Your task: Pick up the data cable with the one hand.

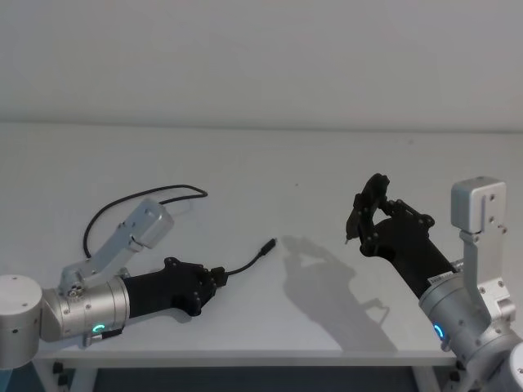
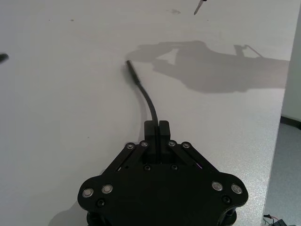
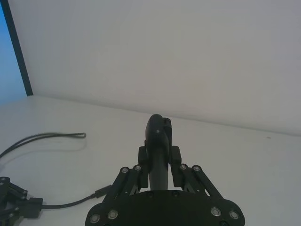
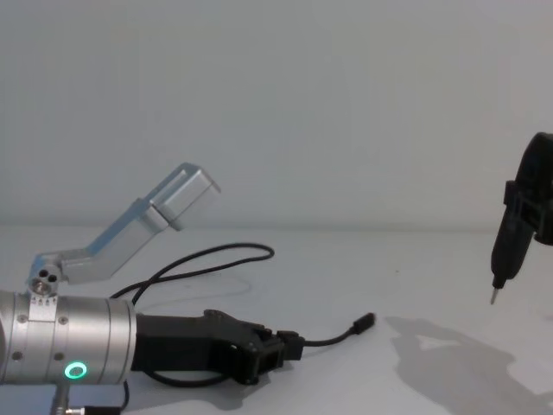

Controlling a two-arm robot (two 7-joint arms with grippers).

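Note:
The data cable (image 1: 139, 198) is a thin black line looping over the white table behind my left arm. My left gripper (image 1: 219, 276) lies low over the table and is shut on the cable a short way from one plug (image 1: 268, 244). In the left wrist view the pinched cable (image 2: 146, 96) curves out from the left gripper (image 2: 157, 125) to its tip. The chest view shows the left gripper (image 4: 289, 344), the plug (image 4: 367, 322) and the cable's loop (image 4: 225, 252). My right gripper (image 1: 372, 204) is raised at the right, shut on a pen-like tool (image 3: 157, 136).
The white table (image 1: 286, 163) runs back to a plain wall. The pen-like tool's pointed tip (image 4: 494, 298) hangs well above the table at the right, its shadow (image 2: 211, 66) falling beyond the plug. A silver link (image 1: 135, 229) of the left arm rises over the cable's loop.

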